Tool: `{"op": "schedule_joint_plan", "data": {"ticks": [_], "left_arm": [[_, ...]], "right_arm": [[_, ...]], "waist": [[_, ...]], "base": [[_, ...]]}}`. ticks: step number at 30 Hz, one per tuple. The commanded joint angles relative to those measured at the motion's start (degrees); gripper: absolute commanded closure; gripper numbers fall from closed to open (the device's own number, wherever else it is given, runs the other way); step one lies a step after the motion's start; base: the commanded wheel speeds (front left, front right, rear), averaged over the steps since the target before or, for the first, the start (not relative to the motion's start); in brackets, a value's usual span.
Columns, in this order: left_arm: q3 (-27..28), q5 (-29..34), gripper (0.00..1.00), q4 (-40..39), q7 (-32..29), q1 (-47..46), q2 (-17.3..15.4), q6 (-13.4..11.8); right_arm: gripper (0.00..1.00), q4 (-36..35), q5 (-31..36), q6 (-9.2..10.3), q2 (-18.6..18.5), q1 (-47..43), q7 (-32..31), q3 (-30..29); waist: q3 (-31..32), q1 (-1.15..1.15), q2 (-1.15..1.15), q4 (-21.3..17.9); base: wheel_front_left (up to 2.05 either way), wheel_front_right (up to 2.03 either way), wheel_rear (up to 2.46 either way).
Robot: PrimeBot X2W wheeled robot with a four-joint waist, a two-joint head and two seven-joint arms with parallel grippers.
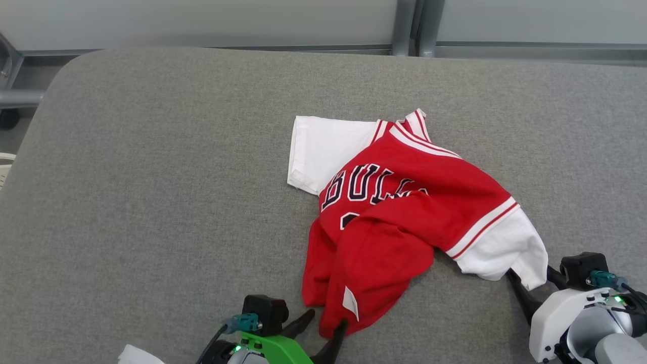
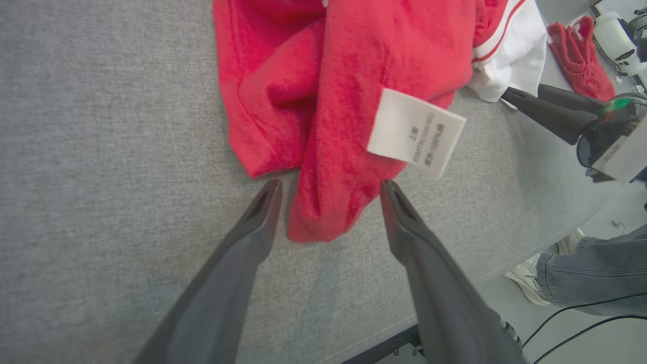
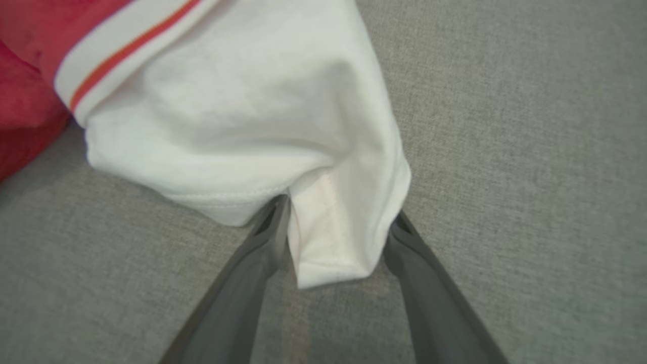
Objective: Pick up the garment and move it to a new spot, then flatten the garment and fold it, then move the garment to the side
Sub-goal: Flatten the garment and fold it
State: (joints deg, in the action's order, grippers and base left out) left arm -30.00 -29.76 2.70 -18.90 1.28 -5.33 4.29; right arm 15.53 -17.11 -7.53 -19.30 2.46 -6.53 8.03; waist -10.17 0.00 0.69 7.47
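The garment [image 1: 404,202], a red jersey with white sleeves and dark lettering, lies crumpled on the grey table [image 1: 151,177]. My left gripper [image 1: 327,318] stands open at its near red hem. In the left wrist view the left gripper [image 2: 329,189] straddles a corner of the red cloth [image 2: 354,76], just below a white label [image 2: 414,131]. My right gripper [image 1: 529,273] is at the near white sleeve. The right wrist view shows the right gripper [image 3: 338,212] with jaws apart and a corner of the white sleeve [image 3: 242,111] between them, both fingers against the cloth.
The table's near edge runs just behind both grippers. A red knitted item [image 2: 576,55] lies off to the right of the table. A person's leg in jeans [image 2: 591,278] and a shoe [image 2: 525,275] stand beside the table. Grey table surface spreads left of the garment.
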Motion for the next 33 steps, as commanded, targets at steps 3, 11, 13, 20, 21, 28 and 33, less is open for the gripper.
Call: {"op": "schedule_joint_plan", "data": {"ticks": [3, 11, 13, 20, 21, 28, 33], "left_arm": [[-0.37, 0.29, 0.00, 2.48, -0.35, -1.48, 0.16, -0.65], [-0.75, 0.24, 0.00, 6.26, 0.59, -2.84, 0.41, -0.74], [-0.69, 0.09, 0.19, 7.38, 1.42, -3.80, 0.68, -0.58], [-0.02, -0.59, 1.00, 7.38, 1.05, -5.68, -0.29, -1.21], [0.10, -0.73, 1.00, 5.40, -0.15, -5.75, -1.51, -0.91], [6.88, -3.90, 1.00, -24.33, -19.60, -9.51, -18.12, -0.46], [17.59, -11.84, 1.00, -39.17, -36.13, -20.32, -28.90, -2.46]], "right_arm": [[0.23, 0.08, -0.67, 0.07, -0.64, 0.41, -0.54, 0.46], [0.57, -0.80, -0.99, 0.07, -0.98, 0.91, -1.20, 0.97], [0.77, -1.00, -1.14, 0.07, -1.18, 1.12, -1.49, 1.20], [1.00, -4.44, -6.39, 0.06, -2.46, 2.27, -5.21, 3.11], [1.00, -6.09, -8.93, 0.06, -2.84, 2.48, -6.29, 3.37], [1.00, -28.34, -32.29, 0.03, -8.87, 5.79, -14.10, -6.18], [1.00, -39.49, -45.05, 0.03, -10.65, 15.05, -20.09, -17.59]], "waist": [[0.20, 0.00, -0.69, -0.56], [-0.18, 0.00, -0.69, -1.09], [-0.34, 0.00, -0.69, -1.09], [-0.07, 0.00, -0.69, -1.55], [0.13, 0.00, -0.69, -1.68], [-0.05, 0.00, -0.69, -2.40], [-2.89, 0.00, -0.69, -3.75]], "base": [[0.00, 0.00, 0.00], [0.00, 0.00, 0.00], [0.00, 0.00, 0.00], [0.00, 0.00, 0.00], [0.00, 0.00, 0.00], [0.00, 0.00, 0.00], [0.00, 0.00, 0.00]]}}
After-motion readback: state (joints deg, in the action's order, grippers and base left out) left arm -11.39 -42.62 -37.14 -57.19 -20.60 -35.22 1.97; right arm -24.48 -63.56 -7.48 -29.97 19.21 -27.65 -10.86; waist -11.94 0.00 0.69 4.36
